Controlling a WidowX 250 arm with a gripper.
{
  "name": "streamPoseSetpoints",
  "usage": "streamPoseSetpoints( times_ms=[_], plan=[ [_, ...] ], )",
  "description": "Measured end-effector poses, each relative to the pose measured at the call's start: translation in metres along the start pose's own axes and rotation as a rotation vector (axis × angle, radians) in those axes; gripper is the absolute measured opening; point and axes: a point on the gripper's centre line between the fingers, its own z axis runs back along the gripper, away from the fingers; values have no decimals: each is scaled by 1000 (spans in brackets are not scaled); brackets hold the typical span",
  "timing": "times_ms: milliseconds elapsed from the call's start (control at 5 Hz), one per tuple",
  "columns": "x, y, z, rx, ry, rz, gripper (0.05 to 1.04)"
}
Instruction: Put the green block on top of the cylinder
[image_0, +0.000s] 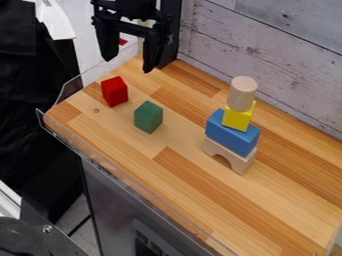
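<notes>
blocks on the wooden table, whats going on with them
The robot's gripper hangs open at the upper left, holding no block. The green block sits on the table near the red block. The cylinder tops a stack: yellow block, blue block, then arch at the bottom. Nothing is on the cylinder yet.

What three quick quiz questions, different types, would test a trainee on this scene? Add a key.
1. Multiple choice: which block sits directly under the cylinder?
a) red block
b) yellow block
c) blue block

2. True or false: the gripper is open, and the green block stands apart from the stack.

3. Fill in: the stack's bottom piece is shaped like an ____.

Key: 1 b; 2 true; 3 arch.
</notes>
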Motion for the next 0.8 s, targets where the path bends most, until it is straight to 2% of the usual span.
streamPoseSetpoints(
  times_ms=[400,800],
  plan=[
    [-6,-5,-18,-8,60,-20,1000],
    [-1,-20,-40,-54,104,-100,1000]
  ],
)
